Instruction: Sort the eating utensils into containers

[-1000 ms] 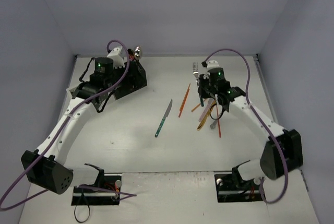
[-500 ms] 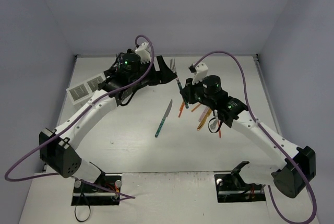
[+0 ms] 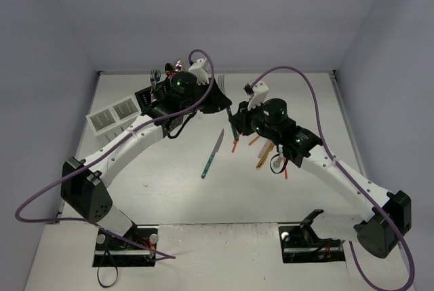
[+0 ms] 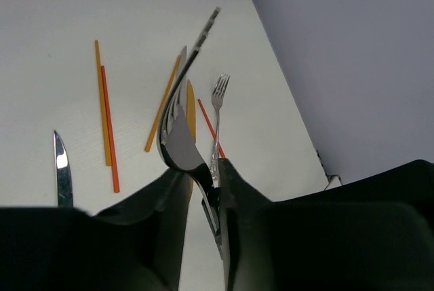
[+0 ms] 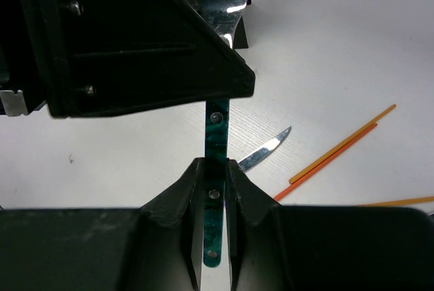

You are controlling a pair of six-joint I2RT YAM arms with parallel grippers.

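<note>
Right wrist: right claw (image 5: 213, 167) pinches fork (image 5: 217, 127), flat marbled-teal riveted handle.

White table (image 3: 169, 189), pale lavender walls (image 3: 224, 13) behind

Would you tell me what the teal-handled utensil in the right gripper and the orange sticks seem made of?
Teal-handled utensil: glossy marbled plastic, probably, with small metal rivets showing; its head reflects like polished steel. Thin orange sticks: uniform matte colour, likely plastic or painted wood; unclear.
</note>
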